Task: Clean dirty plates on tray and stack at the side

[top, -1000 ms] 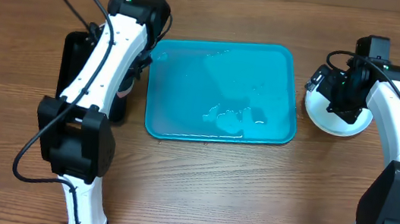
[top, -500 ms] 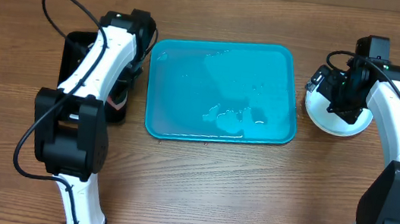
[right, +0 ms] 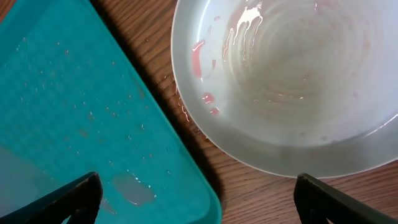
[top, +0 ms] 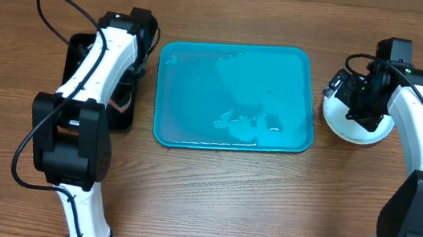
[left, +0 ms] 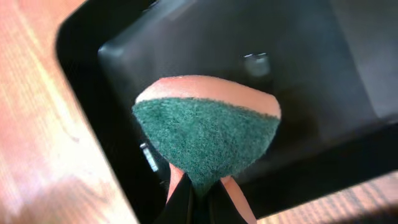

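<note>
One white plate (right: pixel 286 93) lies beside one turquoise tray (top: pixel 198 93); one sponge (left: pixel 205 137) shows.

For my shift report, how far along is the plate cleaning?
Done: the large turquoise plastic tray holds only water drops, and a round white plastic plate sits beside it. In hand: the left fingers grip a green scouring sponge over the black tray; the right fingers stand open above the plate. Left: red streaks show on that plate.
</note>
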`<state>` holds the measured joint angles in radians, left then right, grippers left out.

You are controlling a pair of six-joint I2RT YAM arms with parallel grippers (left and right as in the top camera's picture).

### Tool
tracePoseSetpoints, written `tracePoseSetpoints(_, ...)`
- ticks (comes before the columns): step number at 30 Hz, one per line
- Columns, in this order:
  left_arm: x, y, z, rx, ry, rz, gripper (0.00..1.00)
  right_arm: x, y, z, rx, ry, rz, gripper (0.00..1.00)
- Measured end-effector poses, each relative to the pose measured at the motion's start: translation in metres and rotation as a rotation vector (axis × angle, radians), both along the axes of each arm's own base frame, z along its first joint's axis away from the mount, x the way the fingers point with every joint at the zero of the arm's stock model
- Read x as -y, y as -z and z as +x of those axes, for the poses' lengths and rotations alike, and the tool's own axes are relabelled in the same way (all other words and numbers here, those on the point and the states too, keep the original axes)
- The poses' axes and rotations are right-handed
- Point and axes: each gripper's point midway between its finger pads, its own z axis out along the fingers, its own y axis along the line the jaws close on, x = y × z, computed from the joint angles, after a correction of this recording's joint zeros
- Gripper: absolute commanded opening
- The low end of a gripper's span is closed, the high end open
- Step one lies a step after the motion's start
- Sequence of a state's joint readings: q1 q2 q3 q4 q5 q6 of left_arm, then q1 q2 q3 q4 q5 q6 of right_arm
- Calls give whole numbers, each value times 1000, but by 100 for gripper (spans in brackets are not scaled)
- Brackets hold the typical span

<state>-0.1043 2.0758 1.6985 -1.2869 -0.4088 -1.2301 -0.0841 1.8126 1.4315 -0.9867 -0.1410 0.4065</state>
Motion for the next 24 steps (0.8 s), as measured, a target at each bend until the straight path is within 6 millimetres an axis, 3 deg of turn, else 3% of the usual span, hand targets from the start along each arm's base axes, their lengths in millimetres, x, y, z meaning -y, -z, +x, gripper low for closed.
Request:
tracePoseSetpoints(6, 2, 3, 14, -30, 200, -45, 4, 0, 0, 0, 0, 0, 0, 100)
tracePoseSetpoints(16, 7, 5, 14, -178, 581, -85, 4, 0, 0, 0, -1, -1, -1, 100)
tracePoseSetpoints(24, -5, 1, 11, -273, 712, -24, 4, 0, 1, -2, -8, -3, -1, 100)
